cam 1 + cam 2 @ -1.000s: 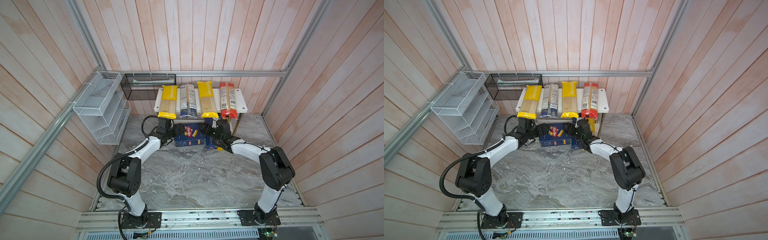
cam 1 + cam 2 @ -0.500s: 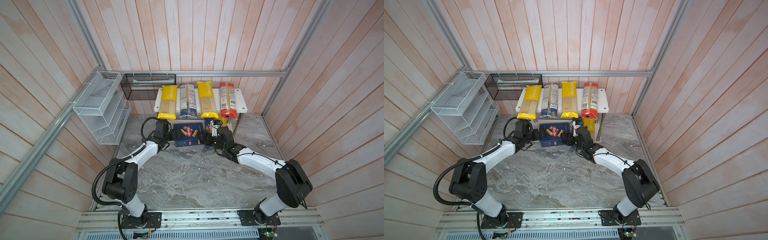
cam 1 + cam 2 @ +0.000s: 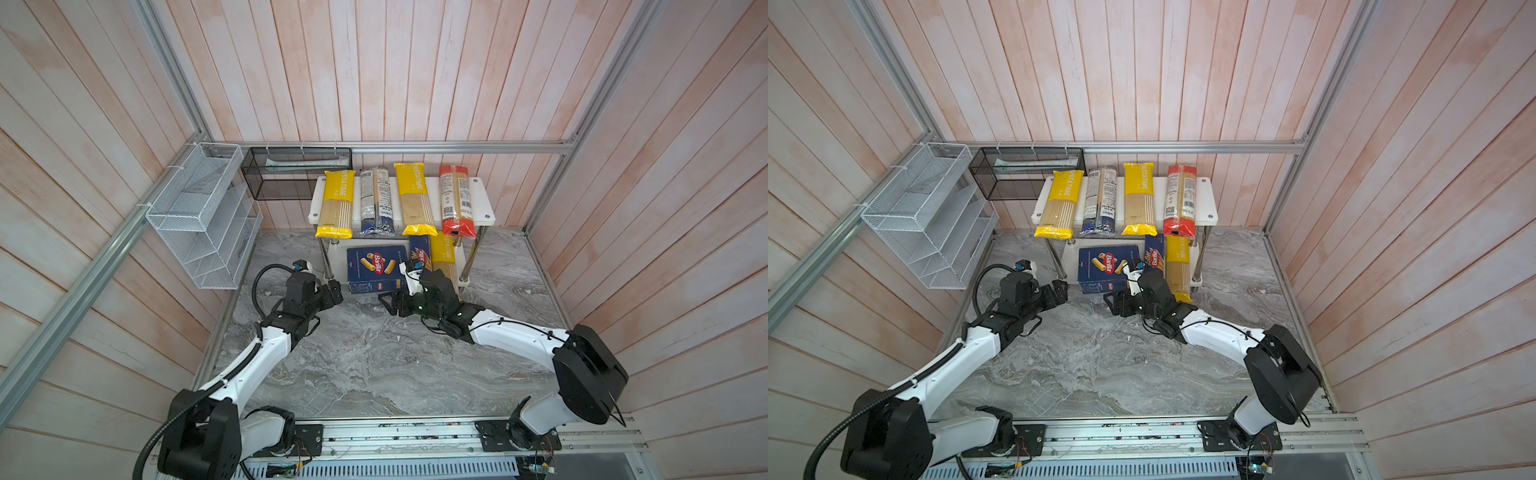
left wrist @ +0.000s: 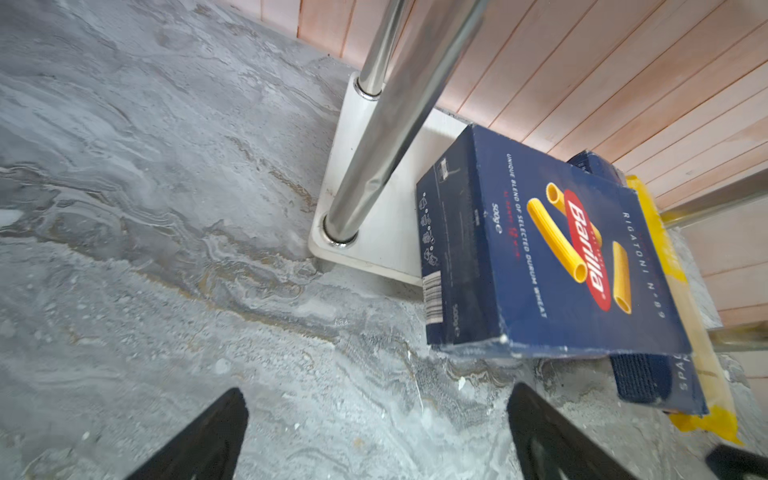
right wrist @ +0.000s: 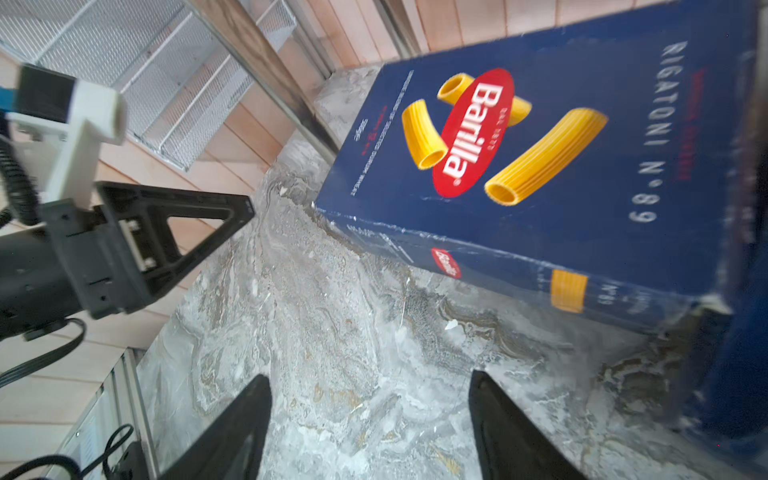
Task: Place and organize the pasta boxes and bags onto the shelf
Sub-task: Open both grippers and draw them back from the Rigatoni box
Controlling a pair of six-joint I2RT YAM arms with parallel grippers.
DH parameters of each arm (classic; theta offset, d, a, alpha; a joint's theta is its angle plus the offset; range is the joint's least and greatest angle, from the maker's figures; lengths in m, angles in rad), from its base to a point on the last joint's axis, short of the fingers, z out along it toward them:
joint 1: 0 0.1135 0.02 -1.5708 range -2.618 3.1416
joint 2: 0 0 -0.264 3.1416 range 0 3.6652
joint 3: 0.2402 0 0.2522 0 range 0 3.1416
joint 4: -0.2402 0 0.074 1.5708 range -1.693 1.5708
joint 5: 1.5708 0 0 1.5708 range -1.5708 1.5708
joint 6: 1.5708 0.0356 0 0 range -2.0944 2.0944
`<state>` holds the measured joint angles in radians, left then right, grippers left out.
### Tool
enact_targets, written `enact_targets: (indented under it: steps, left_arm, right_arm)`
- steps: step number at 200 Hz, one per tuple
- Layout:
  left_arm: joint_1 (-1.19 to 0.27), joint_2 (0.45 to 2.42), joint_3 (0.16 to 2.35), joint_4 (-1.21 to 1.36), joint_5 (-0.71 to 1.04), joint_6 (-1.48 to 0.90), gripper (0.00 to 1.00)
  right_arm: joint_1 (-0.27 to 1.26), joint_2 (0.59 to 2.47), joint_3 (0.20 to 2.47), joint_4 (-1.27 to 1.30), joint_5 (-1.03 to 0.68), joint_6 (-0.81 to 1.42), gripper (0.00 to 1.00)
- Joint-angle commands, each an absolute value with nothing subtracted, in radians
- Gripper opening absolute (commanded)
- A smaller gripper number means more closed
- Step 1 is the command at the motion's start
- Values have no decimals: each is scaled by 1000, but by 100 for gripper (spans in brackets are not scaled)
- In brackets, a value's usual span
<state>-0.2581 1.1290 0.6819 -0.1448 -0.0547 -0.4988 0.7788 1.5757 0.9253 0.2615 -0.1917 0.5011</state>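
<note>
**Rigatoni box hangs off the lower board, both grippers empty**

Left gripper [image 3: 334,291] is spread wide, holding nothing, just beside the rigatoni box [image 3: 376,268] but not touching it. Right gripper [image 3: 386,303] is also spread wide and empty, near the box's front edge.

The box lies flat, face up, on the shelf [image 3: 482,208]'s lower board [image 4: 386,232], with its near end overhanging onto the desk [image 3: 374,361]. In the left wrist view one side seems to ride on the spaghetti box [image 4: 656,374].

The step looks like seating this box fully on the board. To do it well:
- Push low on the front face.
- Use both sides evenly so it doesn't twist.
- Keep clear of the chrome leg [image 4: 374,145].
- Go slowly, so the narrow box and the yellow bag [image 3: 444,259] beside it aren't shoved out.
- Level the box if it really is propped.

Counts:
- **Bags:** five. Four lie side by side on the top board: yellow [image 3: 336,203], dark-blue-ended [image 3: 376,199], yellow [image 3: 413,199], red-ended [image 3: 456,199]. The fifth, yellow, is on the lower board.
- **Boxes:** two, both on the lower board.
- **Shelf:** one, with two boards.
- **Other:** one white wire rack [image 3: 199,216], one black mesh basket [image 3: 291,174], two arms.
- **On the bare desk:** nothing.
</note>
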Motion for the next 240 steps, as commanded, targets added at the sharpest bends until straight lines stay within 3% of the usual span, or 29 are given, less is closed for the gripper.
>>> enact_targets:
  steps: [1, 80, 240]
  left_arm:
    - [-258, 989, 590, -193, -131, -522, 100]
    - [-258, 662, 411, -292, -210, -551, 100]
    - [-258, 565, 409, -305, -228, -490, 100]
  right_arm:
    - [788, 1647, 969, 277, -248, 457, 74]
    - [787, 1845, 1148, 261, -241, 417, 74]
    - [761, 2078, 1408, 246, -215, 406, 74]
